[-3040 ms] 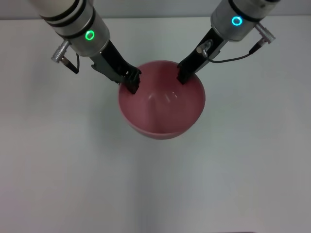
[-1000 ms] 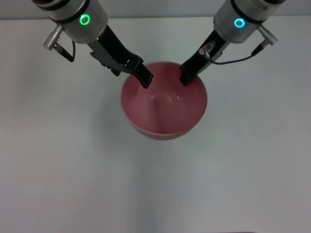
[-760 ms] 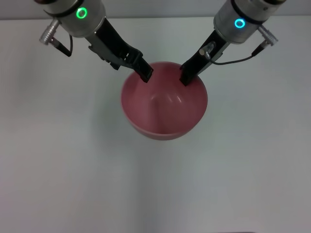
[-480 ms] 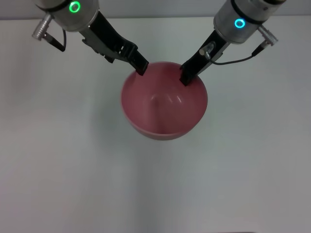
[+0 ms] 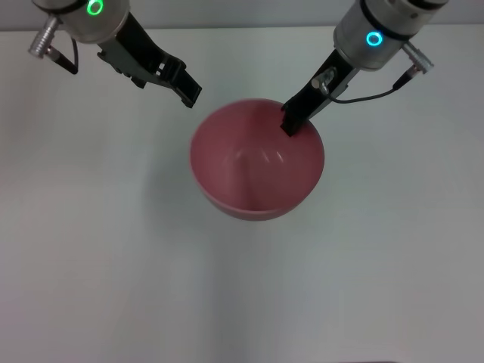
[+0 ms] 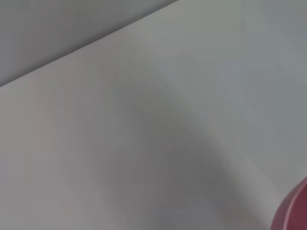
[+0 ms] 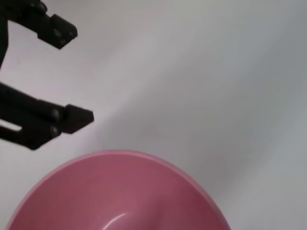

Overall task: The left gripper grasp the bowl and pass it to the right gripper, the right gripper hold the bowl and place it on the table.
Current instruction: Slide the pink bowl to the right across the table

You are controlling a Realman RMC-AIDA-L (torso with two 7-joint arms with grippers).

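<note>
Bowl [image 5: 257, 160] is held above mid-table [image 5: 113, 265], upright, pink. Right gripper [image 5: 292, 122] clamps its far-right rim, one finger inside the wall. Left gripper [image 5: 184, 89] is off the bowl, just far-left of the rim. Right wrist view shows the left gripper's fingers [image 7: 72, 118] spread wide with nothing between; the head view hides that gap. Left wrist view catches only table and a sliver of bowl.

Beyond the far edge of the bench [image 5: 242, 302], a narrow grey strip of background [image 5: 242, 11] runs across the top of the head view, plain and without detail. The left wrist view shows a flat grey area [image 6: 57, 28] past a straight bench edge that slants across that picture. A thin dark sliver [image 5: 363, 361] sits at the bottom border of the head view; what it is cannot be told.
</note>
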